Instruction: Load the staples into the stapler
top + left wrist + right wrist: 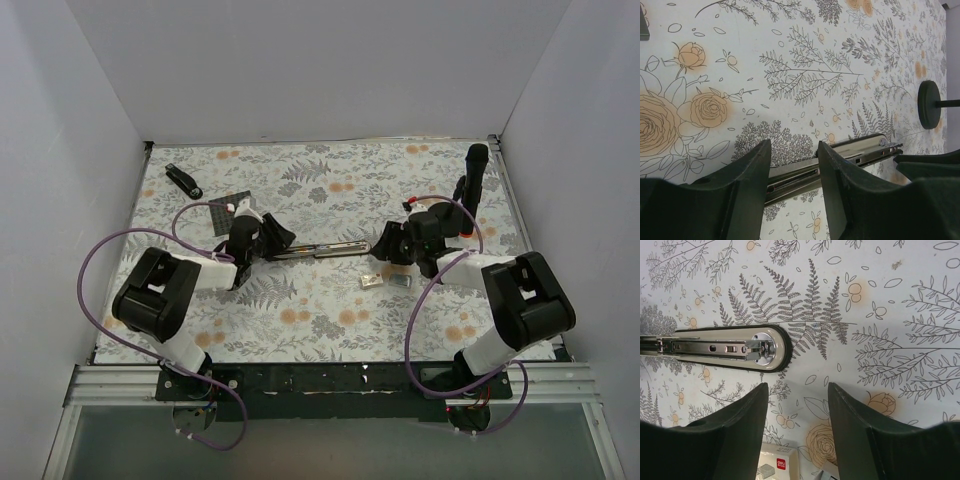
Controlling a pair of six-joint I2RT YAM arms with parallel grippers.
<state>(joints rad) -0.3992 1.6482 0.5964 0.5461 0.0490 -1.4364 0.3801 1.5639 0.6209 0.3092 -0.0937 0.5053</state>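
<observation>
Nearest the arm bases lie one whitish staples box [772, 466] and, just beside it, one small grey piece [400, 282], probably the staple strip. Such a strip is light but brittle and slippery, so I would pinch it gently by its long sides. Beyond them, one stapler [320, 250] lies opened flat between the arms. The right gripper [797, 387] is spread wide and empty. The left gripper [794, 145] is spread too; the stapler crosses its gap, contact unclear. On the right stands one black stand [474, 175].
</observation>
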